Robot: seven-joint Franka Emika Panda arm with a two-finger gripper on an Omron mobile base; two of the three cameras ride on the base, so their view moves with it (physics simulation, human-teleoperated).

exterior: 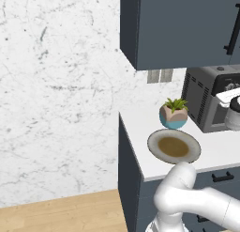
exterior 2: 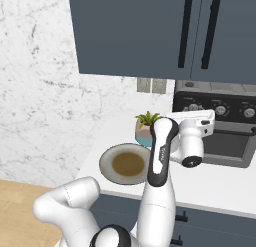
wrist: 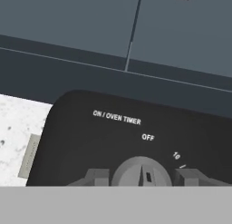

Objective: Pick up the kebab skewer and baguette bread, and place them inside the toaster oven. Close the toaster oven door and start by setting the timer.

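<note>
white counter (exterior: 220, 153), brown plate (exterior: 174, 146), potted plant (exterior: 173, 113), toaster oven (exterior: 211, 102)

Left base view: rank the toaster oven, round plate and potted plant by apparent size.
1. Boxy dark grey toaster oven, largest, though cut off by the frame edge.
2. Round grey plate with brown centre.
3. Small green plant in a pink-and-blue pot, smallest.

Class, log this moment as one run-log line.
phase: set timer | gripper: fingers astride timer knob | toaster oven: door shut | plate: no food
</note>
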